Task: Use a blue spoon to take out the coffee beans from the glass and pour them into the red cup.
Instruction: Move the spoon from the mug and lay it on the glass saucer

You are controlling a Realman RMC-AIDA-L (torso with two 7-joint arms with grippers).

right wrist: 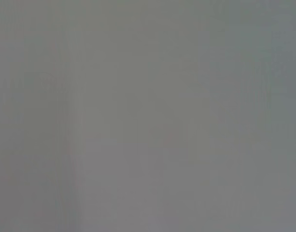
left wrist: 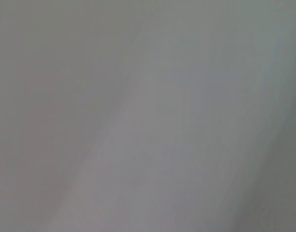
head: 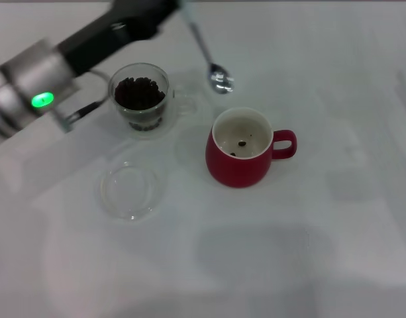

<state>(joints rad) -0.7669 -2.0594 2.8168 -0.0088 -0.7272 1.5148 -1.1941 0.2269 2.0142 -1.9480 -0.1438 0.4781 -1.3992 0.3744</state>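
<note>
White table point(head: 335, 252): all items are carried on it. Left arm point(head: 63, 56): extended across the far left; the left gripper point(head: 177, 8) is seen clenched on the blue spoon point(head: 212, 63), bowl held above the table beyond the red cup point(head: 241, 149). Few coffee beans point(head: 242, 144) are contained there; the glass point(head: 140, 96) is well filled. Saucer point(head: 132, 190): placed nearest.

White table point(head: 335, 252) with glass point(head: 140, 97), red cup point(head: 239, 149), clear saucer point(head: 130, 192).
</note>
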